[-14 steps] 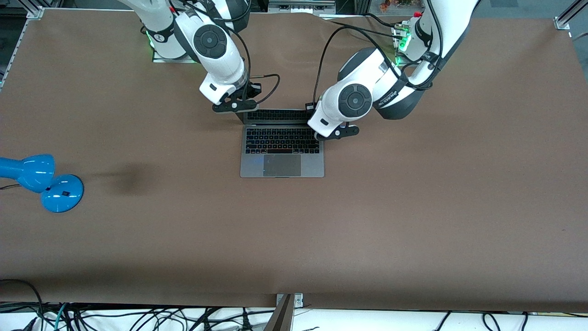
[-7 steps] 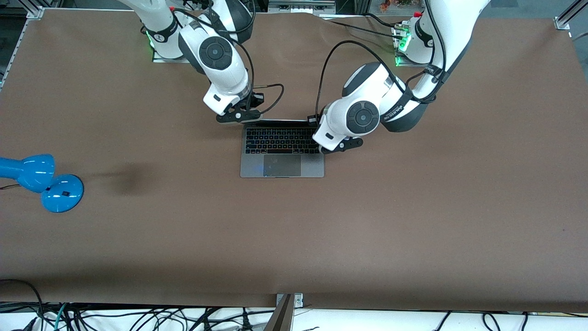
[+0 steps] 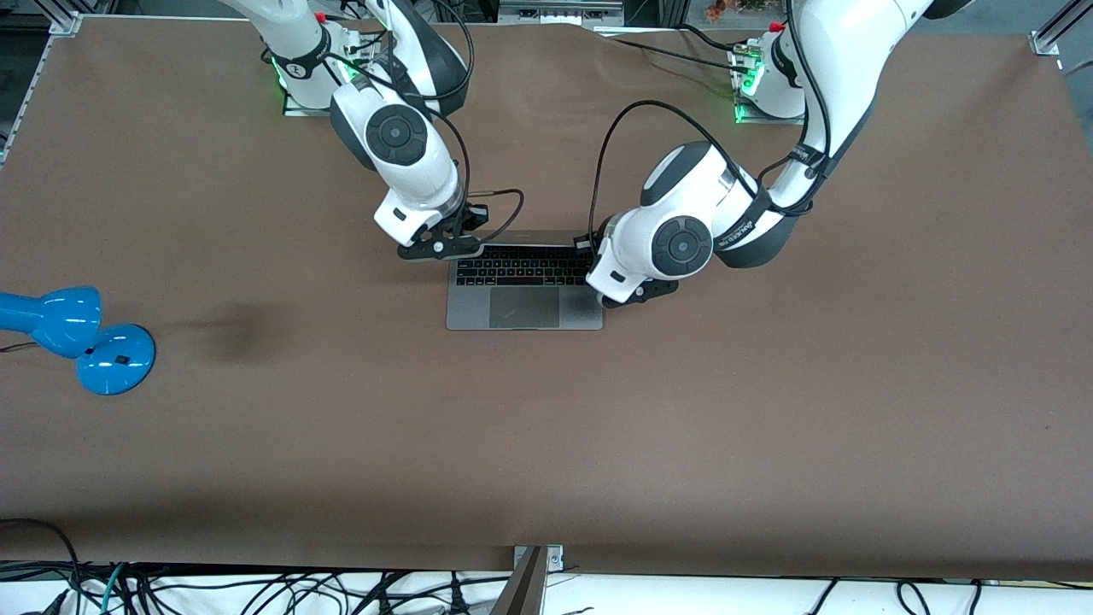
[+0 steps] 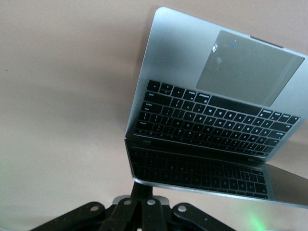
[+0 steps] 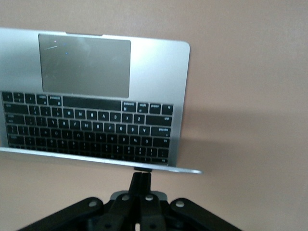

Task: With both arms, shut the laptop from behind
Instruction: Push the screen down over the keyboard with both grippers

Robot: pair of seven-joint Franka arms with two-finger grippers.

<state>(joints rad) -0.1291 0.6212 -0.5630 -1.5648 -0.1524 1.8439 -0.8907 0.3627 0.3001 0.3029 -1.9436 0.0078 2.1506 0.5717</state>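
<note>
The right claw [image 5: 140,185] has its two fingers pinched fully together into a single tip, holding nothing, and that tip presses against the back of the laptop's lid [image 5: 101,162] close to one upper corner. The left claw [image 4: 143,192] is likewise pinched shut and empty, its tip set against the lid at the other upper corner. From the front, the right claw [image 3: 441,246] and the left claw [image 3: 636,292] flank the laptop [image 3: 523,295], which sits on the brown worktop [image 3: 598,427] about midway between its two ends and toward the edge where the arms are mounted. The lid leans forward over the keyboard [image 3: 523,267], hiding the top rows from the front, but it is still far from closed. To finish it well, both tips should go down together at the same pace, so the lid does not twist at the hinge. Pressure should ease as the gap narrows, because a hard final push could slam the screen or shove the whole machine toward the front edge. A blue lamp [image 3: 77,337] sits well apart, near the right arm's end of the worktop.
</note>
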